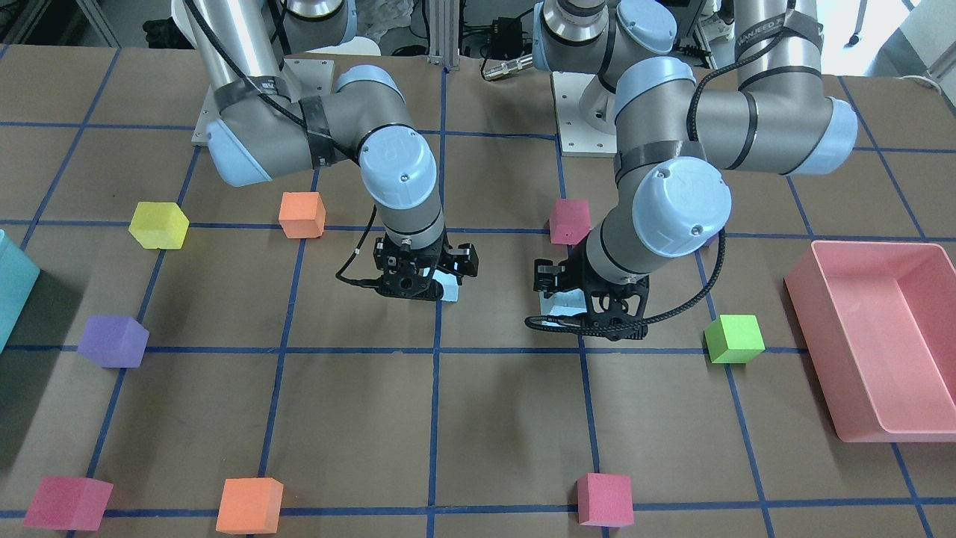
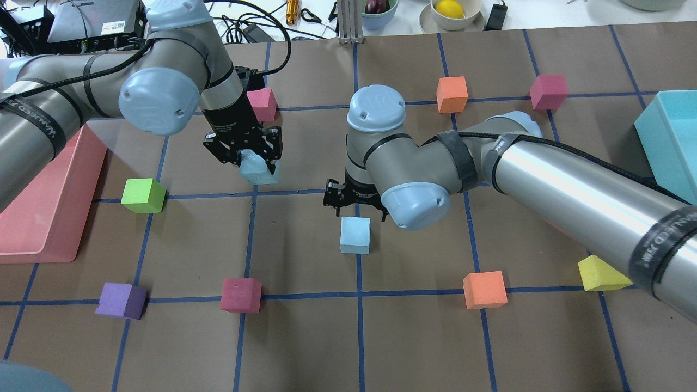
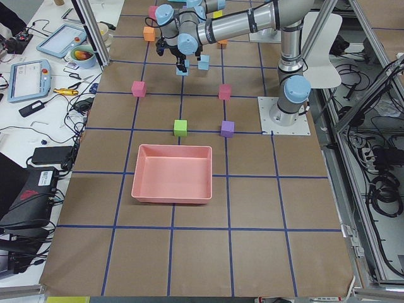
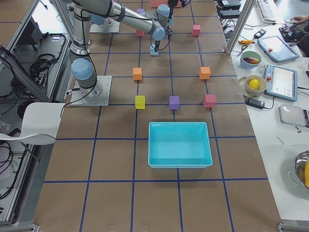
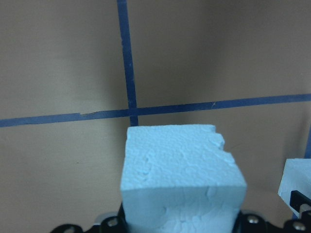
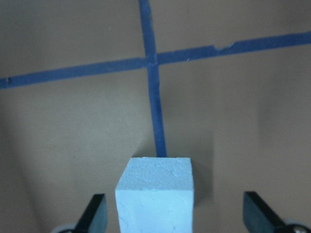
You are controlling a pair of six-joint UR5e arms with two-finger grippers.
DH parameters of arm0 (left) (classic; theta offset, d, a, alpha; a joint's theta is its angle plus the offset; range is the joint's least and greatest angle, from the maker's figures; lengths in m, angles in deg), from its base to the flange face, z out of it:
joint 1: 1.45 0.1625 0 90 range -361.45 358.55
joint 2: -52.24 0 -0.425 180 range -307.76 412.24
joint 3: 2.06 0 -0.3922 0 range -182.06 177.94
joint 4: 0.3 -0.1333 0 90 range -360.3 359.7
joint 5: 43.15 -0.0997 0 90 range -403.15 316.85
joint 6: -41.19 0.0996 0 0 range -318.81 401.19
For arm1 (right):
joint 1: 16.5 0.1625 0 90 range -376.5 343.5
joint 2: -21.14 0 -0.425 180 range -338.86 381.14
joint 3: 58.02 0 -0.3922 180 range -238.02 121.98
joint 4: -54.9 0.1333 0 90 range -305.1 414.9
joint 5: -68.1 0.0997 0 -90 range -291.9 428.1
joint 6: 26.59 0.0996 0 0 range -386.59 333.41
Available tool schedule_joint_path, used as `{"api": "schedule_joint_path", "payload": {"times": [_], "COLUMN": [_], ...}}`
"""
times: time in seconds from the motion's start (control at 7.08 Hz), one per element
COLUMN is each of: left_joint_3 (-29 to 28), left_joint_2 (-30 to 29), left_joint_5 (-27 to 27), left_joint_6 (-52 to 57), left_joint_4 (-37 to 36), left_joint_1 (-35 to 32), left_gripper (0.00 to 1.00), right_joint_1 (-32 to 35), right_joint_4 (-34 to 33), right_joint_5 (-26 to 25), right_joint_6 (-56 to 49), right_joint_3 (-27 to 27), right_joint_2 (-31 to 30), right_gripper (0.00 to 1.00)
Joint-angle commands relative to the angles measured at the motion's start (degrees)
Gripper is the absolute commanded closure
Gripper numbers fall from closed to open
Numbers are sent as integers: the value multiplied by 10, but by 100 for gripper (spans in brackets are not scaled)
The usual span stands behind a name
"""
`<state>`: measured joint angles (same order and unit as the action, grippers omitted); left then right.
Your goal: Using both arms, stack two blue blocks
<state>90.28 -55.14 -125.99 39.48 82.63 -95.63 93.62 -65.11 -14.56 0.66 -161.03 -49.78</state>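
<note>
My left gripper (image 2: 248,155) is shut on a pale blue block (image 2: 258,170), which fills the lower part of the left wrist view (image 5: 180,179). In the front view this block (image 1: 562,302) sits under the gripper (image 1: 590,310). It does not touch the table. My right gripper (image 2: 351,202) is open over the second pale blue block (image 2: 355,235), which stands on the table by a blue tape line. In the right wrist view this block (image 6: 155,194) sits between the spread fingers (image 6: 95,213), closer to the left one, with a gap on each side.
A pink bin (image 2: 49,218) lies at the left and a teal bin (image 2: 670,141) at the right. Loose cubes lie around: green (image 2: 142,195), purple (image 2: 121,300), crimson (image 2: 240,295), orange (image 2: 484,289), yellow (image 2: 601,275), pink (image 2: 262,103).
</note>
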Motion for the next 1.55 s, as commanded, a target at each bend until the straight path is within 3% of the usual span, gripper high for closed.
{"api": "schedule_joint_path", "payload": {"times": [0.0, 0.28, 0.56, 0.85, 1.13, 1.41], "left_joint_3": [1, 0, 1, 10, 7, 9], "left_joint_2": [5, -3, -20, -33, -41, -49], "left_joint_5": [27, 77, 75, 58, 10, 15], "left_joint_6": [-100, -143, -153, -145, -123, -134], "left_joint_4": [9, 3, -6, -6, -8, -27], "left_joint_1": [-72, -136, -168, -171, -169, -169], "left_gripper": [58, 57, 56, 50, 52, 52], "right_joint_1": [-96, -142, -206, -213, -206, -205], "right_joint_4": [85, 128, 196, 301, 324, 317], "right_joint_5": [-11, -24, -43, -47, -69, -69], "right_joint_6": [-105, -189, -252, -244, -236, -236], "right_joint_3": [18, 21, 36, 74, 81, 77], "right_joint_2": [-79, -120, -165, -218, -242, -239], "right_gripper": [0, 0, 0, 0, 0, 0]}}
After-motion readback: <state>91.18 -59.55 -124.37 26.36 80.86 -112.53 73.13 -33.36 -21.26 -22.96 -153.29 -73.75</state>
